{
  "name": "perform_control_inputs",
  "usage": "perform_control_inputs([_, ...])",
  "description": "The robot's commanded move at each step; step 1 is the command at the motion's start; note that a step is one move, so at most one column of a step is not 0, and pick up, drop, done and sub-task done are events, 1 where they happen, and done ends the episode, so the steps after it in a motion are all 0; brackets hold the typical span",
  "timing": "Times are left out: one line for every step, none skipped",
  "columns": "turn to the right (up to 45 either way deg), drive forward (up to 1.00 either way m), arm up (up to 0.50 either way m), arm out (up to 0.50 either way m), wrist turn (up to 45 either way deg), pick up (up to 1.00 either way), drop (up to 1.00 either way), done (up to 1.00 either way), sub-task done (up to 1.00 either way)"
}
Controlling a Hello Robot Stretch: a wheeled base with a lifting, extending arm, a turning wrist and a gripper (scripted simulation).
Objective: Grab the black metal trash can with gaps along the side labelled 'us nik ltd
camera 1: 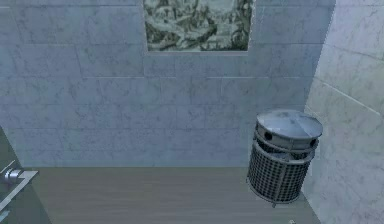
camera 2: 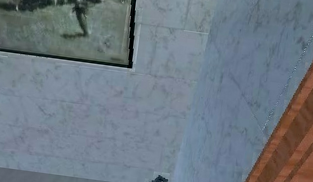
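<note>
black trash can [camera 1: 283, 155] stands upright at forward view's right.

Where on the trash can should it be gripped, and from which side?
Probably just under the domed lid of the trash can, coming from the forward view's left, over open floor. The can stands upright near the corner, with a wall close on its right. The dome looks too smooth to hold.

The can [camera 1: 284, 155] stands on the floor [camera 1: 150, 195] at the forward view's right; a picture [camera 1: 197, 24] hangs on the wall [camera 1: 90, 100] behind, farther left.
</note>
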Motion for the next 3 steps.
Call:
perform_control_inputs([0.0, 0.0, 0.24, 0.0, 0.0, 0.0, 0.0, 0.0, 0.0])
perform_control_inputs([0.0, 0.0, 0.0, 0.5, 0.0, 0.0, 0.0, 0.0, 0.0])
perform_control_inputs([0.0, 0.0, 0.0, 0.0, 45.0, 0.0, 0.0, 0.0, 0.0])
